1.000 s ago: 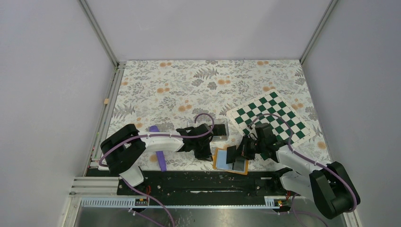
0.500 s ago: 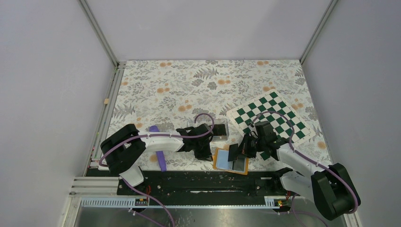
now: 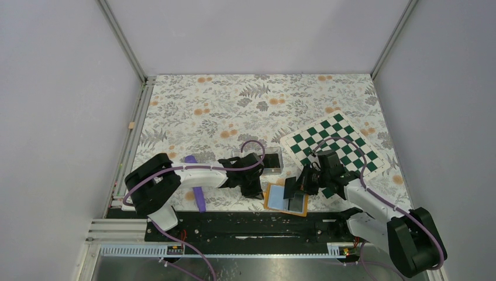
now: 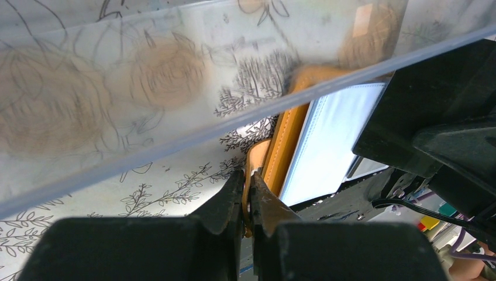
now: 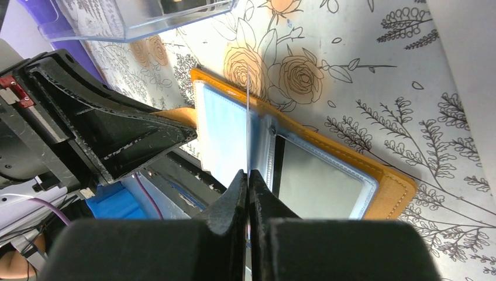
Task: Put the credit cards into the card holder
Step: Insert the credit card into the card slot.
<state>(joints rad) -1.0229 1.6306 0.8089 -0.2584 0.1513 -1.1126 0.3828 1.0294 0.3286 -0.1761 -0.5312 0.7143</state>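
Note:
The orange card holder [image 3: 275, 202] lies open near the table's front edge, showing its light blue lining [image 5: 222, 132]. A grey credit card [image 5: 319, 175] sits in its right pocket. My left gripper [image 4: 247, 178] is shut on the holder's orange flap [image 4: 256, 158] at its left edge, also visible from above [image 3: 257, 190]. My right gripper [image 5: 248, 175] is shut on another credit card [image 5: 248, 117], seen edge-on and standing over the holder's middle fold. From above that card [image 3: 290, 187] hangs tilted over the holder, with the right gripper [image 3: 299, 186] just to its right.
A clear plastic box [image 3: 266, 159] with something dark inside stands just behind the holder, its wall [image 4: 175, 88] close over the left wrist camera. A green-and-white chessboard [image 3: 351, 134] lies at the right. A purple strip [image 3: 197, 196] lies by the left arm.
My right gripper has shifted slightly with its card and tilted it over the open holder. The left gripper has kept its hold and place.

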